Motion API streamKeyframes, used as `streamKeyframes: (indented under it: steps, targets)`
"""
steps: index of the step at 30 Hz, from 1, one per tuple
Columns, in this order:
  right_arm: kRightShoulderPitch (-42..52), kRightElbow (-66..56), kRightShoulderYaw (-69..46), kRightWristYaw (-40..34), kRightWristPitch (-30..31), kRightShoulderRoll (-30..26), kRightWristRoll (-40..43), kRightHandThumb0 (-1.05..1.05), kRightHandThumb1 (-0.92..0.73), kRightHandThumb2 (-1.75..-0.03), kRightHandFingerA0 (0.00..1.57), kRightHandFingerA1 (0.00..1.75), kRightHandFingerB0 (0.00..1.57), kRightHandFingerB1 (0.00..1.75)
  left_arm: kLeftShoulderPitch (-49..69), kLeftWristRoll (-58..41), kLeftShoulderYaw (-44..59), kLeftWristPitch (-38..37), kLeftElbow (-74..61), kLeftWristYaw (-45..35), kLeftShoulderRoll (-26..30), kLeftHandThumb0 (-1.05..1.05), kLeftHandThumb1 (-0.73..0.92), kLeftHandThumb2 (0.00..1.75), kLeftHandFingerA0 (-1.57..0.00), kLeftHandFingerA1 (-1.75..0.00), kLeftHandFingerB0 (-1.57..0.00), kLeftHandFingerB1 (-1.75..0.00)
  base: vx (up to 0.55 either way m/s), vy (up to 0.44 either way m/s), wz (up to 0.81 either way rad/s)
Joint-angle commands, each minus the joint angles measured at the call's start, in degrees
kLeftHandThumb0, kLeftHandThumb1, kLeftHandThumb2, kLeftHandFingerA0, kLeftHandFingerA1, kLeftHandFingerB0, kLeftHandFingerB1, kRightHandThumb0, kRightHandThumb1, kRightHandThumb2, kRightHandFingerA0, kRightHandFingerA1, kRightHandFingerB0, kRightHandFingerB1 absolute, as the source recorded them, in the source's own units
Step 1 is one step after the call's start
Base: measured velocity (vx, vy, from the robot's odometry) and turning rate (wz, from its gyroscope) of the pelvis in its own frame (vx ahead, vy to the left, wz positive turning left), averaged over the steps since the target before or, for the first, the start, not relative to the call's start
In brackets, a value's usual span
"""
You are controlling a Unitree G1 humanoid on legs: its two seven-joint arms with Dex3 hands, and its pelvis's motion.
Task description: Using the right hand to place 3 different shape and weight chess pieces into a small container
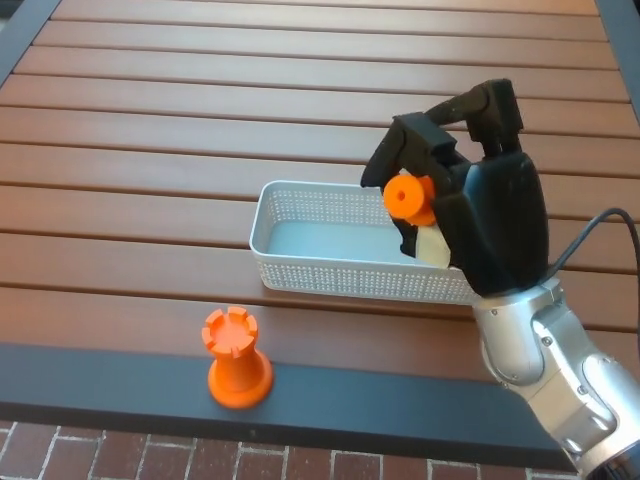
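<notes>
Right hand (465, 190) grips an orange chess piece (408, 197) over the white basket (330, 265); orange rook (236, 358) stands well down-left, nothing between.

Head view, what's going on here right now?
The robot's right hand is shut on an orange chess piece, holding it above the white mesh container on the wooden slatted table. An orange rook stands upright near the table's front edge, not yet picked up. The left hand is out of view.
</notes>
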Motion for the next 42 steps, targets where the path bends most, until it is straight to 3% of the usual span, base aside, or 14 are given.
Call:
streamKeyframes:
  steps: [1, 6, 7, 8, 11, 17, 18, 19, 22, 25, 30, 31, 35, 42]
  targets:
    - [-1.0, 1.7, -1.6, 8.8, 2.0, 0.3, 5.3, -0.16, -0.64, -0.95, 0.81, 1.75, 0.67, 1.63, 0.4, -0.9, 0.4, 1.2, -0.8, -0.7, -0.7, -0.11, 0.22, 1.63, -1.29, -1.58, -1.17, -1.43, 0.00, 0.000, 0.00]
    - [-1.6, 3.8, -1.6, 13.8, 1.0, 0.6, 8.1, -0.16, -0.69, -0.92, 0.80, 1.75, 0.70, 1.60, 0.8, 1.4, -0.1, -1.7, -0.5, 0.8, -0.2, -0.11, 0.19, 1.65, -1.26, -1.60, -1.17, -1.46, 0.00, 0.000, 0.00]
    - [-1.3, 3.9, -1.6, 16.0, 1.3, 1.5, 9.8, -0.20, -0.74, -0.88, 0.82, 1.75, 0.72, 1.60, 0.6, 0.9, 0.0, -1.0, -0.5, 0.5, -0.1, -0.13, 0.23, 1.62, -1.28, -1.57, -1.17, -1.44, 0.00, 0.000, 0.00]
    - [-1.3, 4.2, -1.8, 17.2, 1.7, 2.2, 11.1, -0.17, -0.72, -0.91, 0.81, 1.75, 0.71, 1.61, 0.3, 0.4, 0.2, -0.7, -0.3, 0.0, 0.0, -0.14, 0.18, 1.65, -1.31, -1.56, -1.20, -1.43, 0.00, 0.000, 0.00]
    - [-1.1, 6.1, -3.6, 19.6, 3.0, 5.1, 15.8, -0.14, -0.65, -0.98, 0.79, 1.75, 0.69, 1.61, 0.3, 0.0, 0.3, -0.1, -0.6, -0.1, -0.3, -0.08, 0.21, 1.67, -1.27, -1.58, -1.18, -1.42, 0.00, 0.000, 0.00]
    - [-1.9, 9.8, -8.1, 23.1, 4.2, 10.4, 22.7, -0.16, -0.75, -0.90, 0.78, 1.75, 0.68, 1.61, 0.0, 1.4, 0.0, -0.9, 0.3, 1.4, 0.2, -0.13, 0.22, 1.65, -1.29, -1.58, -1.19, -1.42, 0.00, 0.000, 0.00]
    - [-2.1, 10.3, -8.5, 23.7, 4.3, 10.8, 23.3, -0.14, -0.65, -1.04, 0.78, 1.75, 0.69, 1.62, -0.1, 1.4, 0.0, -1.3, 0.6, 1.2, 0.3, -0.15, 0.23, 1.64, -1.34, -1.57, -1.21, -1.42, 0.00, 0.000, 0.00]
    - [-2.4, 10.9, -9.0, 24.5, 4.4, 11.4, 23.8, -0.14, -0.65, -1.04, 0.78, 1.75, 0.69, 1.62, -0.3, 1.9, -0.1, -2.0, 1.2, 1.4, 0.6, -0.15, 0.23, 1.64, -1.34, -1.57, -1.21, -1.42, 0.00, 0.000, 0.00]
    - [-3.5, 13.2, -10.9, 25.3, 4.0, 12.2, 25.3, -0.20, -0.77, -0.86, 0.81, 1.75, 0.70, 1.60, 0.2, 2.0, -0.1, -2.0, 0.6, 1.7, 0.3, -0.13, 0.23, 1.66, -1.35, -1.58, -1.20, -1.41, 0.00, 0.000, 0.00]
    - [-2.9, 13.6, -11.7, 25.7, 3.4, 12.1, 25.3, -0.22, -0.80, -0.81, 0.81, 1.74, 0.70, 1.60, 0.8, 1.4, 0.0, -2.3, 1.1, 0.4, 0.2, -0.07, 0.19, 1.71, -1.31, -1.54, -1.18, -1.38, 0.00, 0.000, 0.00]
    - [-3.7, 15.1, -11.4, 24.3, 1.0, 9.8, 22.5, -0.17, -0.73, -0.90, 0.75, 1.75, 0.69, 1.60, 1.7, 0.9, 0.2, -4.0, 2.0, -1.4, 0.3, -0.14, 0.17, 1.65, -1.29, -1.56, -1.19, -1.42, 0.00, 0.000, 0.00]
    - [-4.0, 15.5, -11.2, 23.2, 0.3, 9.2, 21.4, -0.19, -0.78, -0.84, 0.75, 1.75, 0.69, 1.60, 1.7, 0.7, 0.4, -3.5, 2.2, -1.5, 0.3, -0.15, 0.20, 1.57, -1.30, -1.54, -1.18, -1.40, 0.00, 0.000, 0.00]
    - [-5.5, 17.7, -10.3, 19.9, -3.2, 6.6, 18.3, -0.18, -0.80, -0.81, 0.75, 1.75, 0.68, 1.62, 1.6, 2.0, 0.3, -4.2, 3.4, -0.1, 0.9, -0.14, 0.18, 1.62, -1.32, -1.53, -1.17, -1.40, 0.00, 0.000, 0.00]
    - [-8.1, 17.1, -8.1, 18.9, -3.4, 5.5, 15.8, -0.17, -0.73, -0.92, 0.76, 1.75, 0.68, 1.65, 1.3, 1.5, 0.3, -4.0, 3.6, -1.0, 1.1, -0.16, 0.21, 1.56, -1.29, -1.54, -1.15, -1.41, 0.00, 0.000, 0.00]
